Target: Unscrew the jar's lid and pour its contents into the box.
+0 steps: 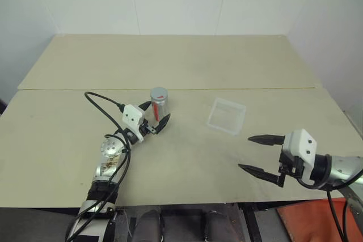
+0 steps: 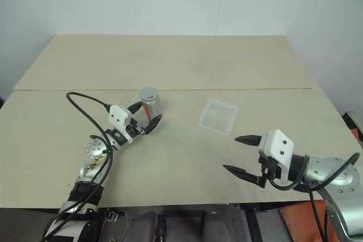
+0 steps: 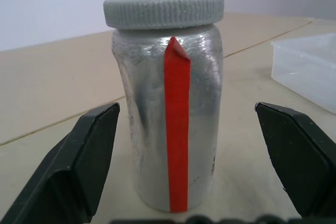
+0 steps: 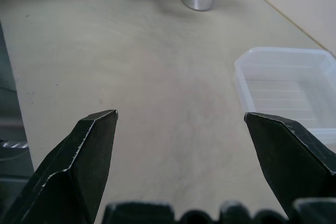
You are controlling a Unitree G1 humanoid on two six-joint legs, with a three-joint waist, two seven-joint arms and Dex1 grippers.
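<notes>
Left gripper point(image 1: 154, 119) wide open around the jar point(image 1: 159, 103), lid point(image 3: 163, 10) on, box point(image 1: 227, 115) well beside it, right gripper point(image 1: 264, 153) open too; an off-centre squeeze could topple it.

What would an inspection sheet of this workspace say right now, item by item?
Surface: beige table made of two boards, with a seam across it.
Job's things: jar upright, lid still on; clear box to its right, apart from it, nothing visible inside.
Clutter: nothing seen.
Grippers: left gripper open, one jaw on each side of the jar, not touching it; right gripper open over bare table, near the box.
Cables: black cable loops over the table beside the left arm.
Surroundings: white walls behind the table.
</notes>
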